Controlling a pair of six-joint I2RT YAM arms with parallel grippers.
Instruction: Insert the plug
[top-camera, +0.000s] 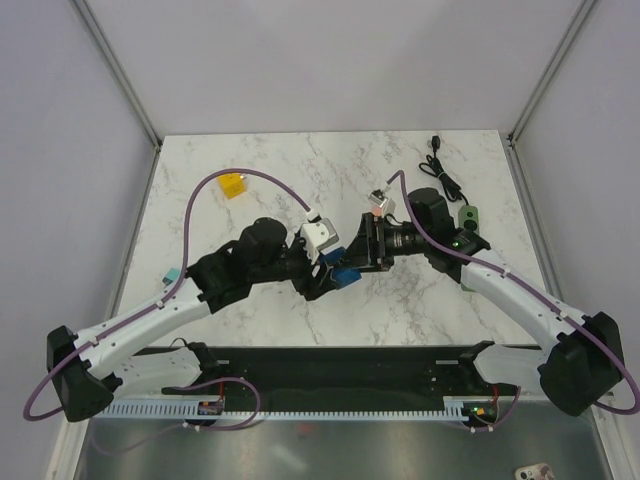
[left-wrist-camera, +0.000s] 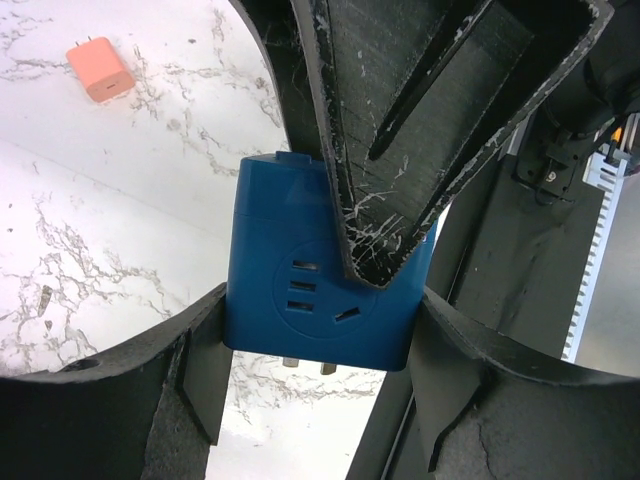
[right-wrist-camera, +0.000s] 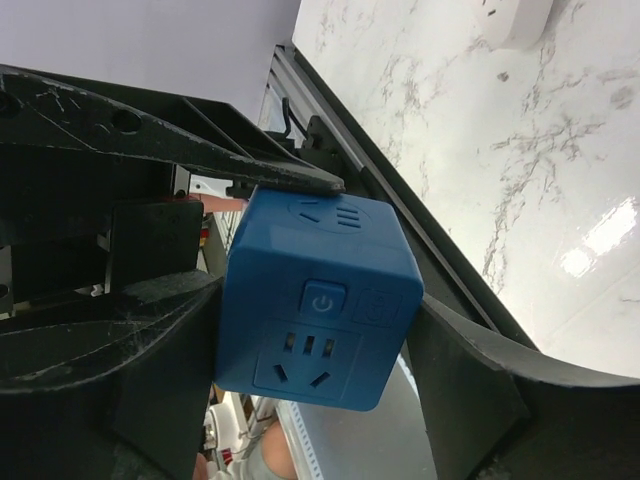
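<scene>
A blue cube socket (top-camera: 346, 273) with metal prongs on its underside (left-wrist-camera: 305, 364) hangs above the table's middle, held from both sides. My left gripper (top-camera: 333, 271) is shut on it; in the left wrist view (left-wrist-camera: 320, 305) the cube (left-wrist-camera: 300, 290) sits tight between both fingers (left-wrist-camera: 200, 370). My right gripper (top-camera: 358, 260) also grips it (right-wrist-camera: 318, 320); the cube's face with power button (right-wrist-camera: 322, 300) shows there. An orange plug (left-wrist-camera: 100, 68) lies on the marble; it seems to be the pinkish piece beside a white wrist camera.
White wrist cameras sit just behind the grippers. A yellow block (top-camera: 233, 186) is at the back left, a black cable (top-camera: 446, 176) and a green piece (top-camera: 468, 214) at the back right, a teal piece (top-camera: 170, 276) at the left. Purple cables loop over both arms.
</scene>
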